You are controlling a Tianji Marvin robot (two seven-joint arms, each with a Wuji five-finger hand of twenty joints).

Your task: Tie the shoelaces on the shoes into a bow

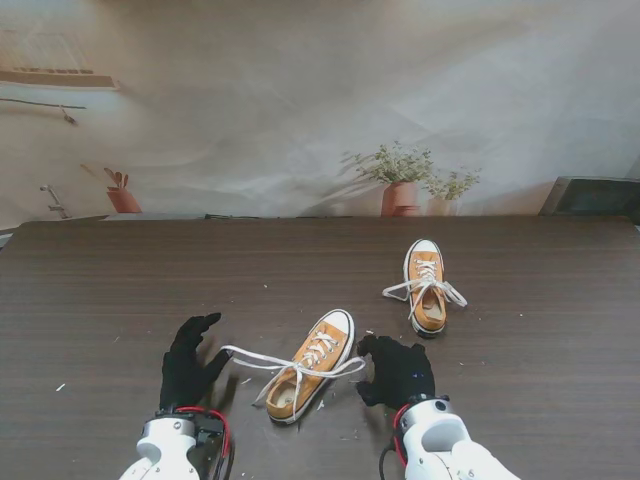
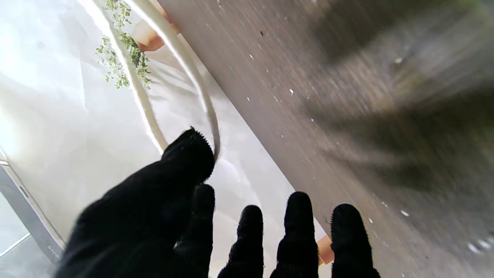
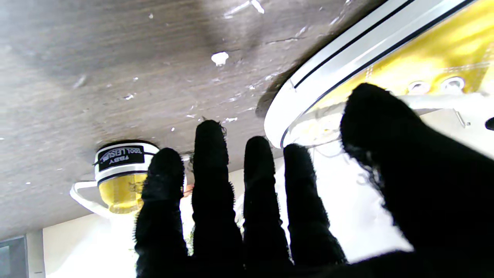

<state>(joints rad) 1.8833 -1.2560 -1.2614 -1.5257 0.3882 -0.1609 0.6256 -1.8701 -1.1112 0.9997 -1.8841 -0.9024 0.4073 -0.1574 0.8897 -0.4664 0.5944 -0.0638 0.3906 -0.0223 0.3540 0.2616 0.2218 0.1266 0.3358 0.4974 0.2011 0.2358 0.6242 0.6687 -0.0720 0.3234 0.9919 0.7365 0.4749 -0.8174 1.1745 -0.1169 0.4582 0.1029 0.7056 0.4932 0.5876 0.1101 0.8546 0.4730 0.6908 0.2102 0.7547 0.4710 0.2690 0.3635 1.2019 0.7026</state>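
Dark wood-grain desk (image 1: 120, 290) carrying two yellow canvas low-top sneakers: the nearer sneaker (image 1: 312, 364) lies between the black-gloved left hand (image 1: 188, 362) and the black-gloved right hand (image 1: 398, 370); the farther sneaker (image 1: 427, 286) lies farther from me, to the right.

near shoe (image 3: 389, 65) cut off by frame edge, table (image 2: 405, 96) blurred

1. Stand view: even, soft daylight, sharp overall; short soft shadows under the near shoe (image 1: 310, 366) and the far shoe (image 1: 427, 286).
2. Left wrist view: backdrop blown out white, heavy motion blur across the table (image 2: 347, 96), big smeared dark shadows there.
3. Right wrist view: thumb of the right hand (image 3: 278, 216) close and soft; shoe sole edge glares white, backdrop overexposed.
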